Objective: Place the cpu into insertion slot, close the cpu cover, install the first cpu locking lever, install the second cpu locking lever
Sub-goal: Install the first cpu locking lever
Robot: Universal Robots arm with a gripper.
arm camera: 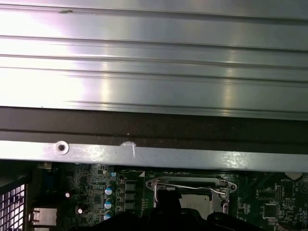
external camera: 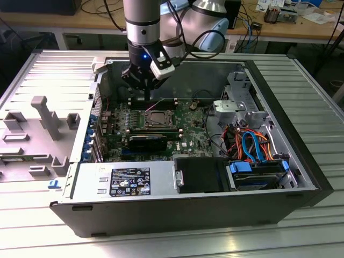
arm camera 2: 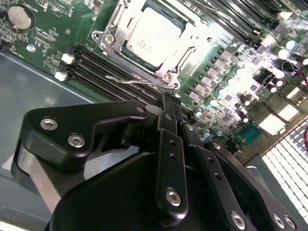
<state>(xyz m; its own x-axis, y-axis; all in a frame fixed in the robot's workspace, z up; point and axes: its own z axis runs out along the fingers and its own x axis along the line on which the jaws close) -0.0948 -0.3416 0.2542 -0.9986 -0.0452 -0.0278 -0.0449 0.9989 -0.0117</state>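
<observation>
cpu [arm camera 2: 153, 32] | dull silver square, seated under cpu cover [arm camera 2: 192, 44] | tool [arm camera 2: 169, 99] fingers pressed together

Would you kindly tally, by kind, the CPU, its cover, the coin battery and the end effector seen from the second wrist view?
cpu: 1
cpu cover: 1
coin battery: 1
end effector: 1
Total: 4

Exterior view sits high and back, looking down into the open dark-grey metal computer case [external camera: 215, 215]. Wrist views are closer: second stares down at the green motherboard [arm camera 2: 38, 38], first looks over the ribbed silver tabletop [arm camera: 154, 62]. All three catch the silver-edged square CPU socket [external camera: 156, 119] [arm camera 2: 126, 48] [arm camera: 192, 195].
</observation>
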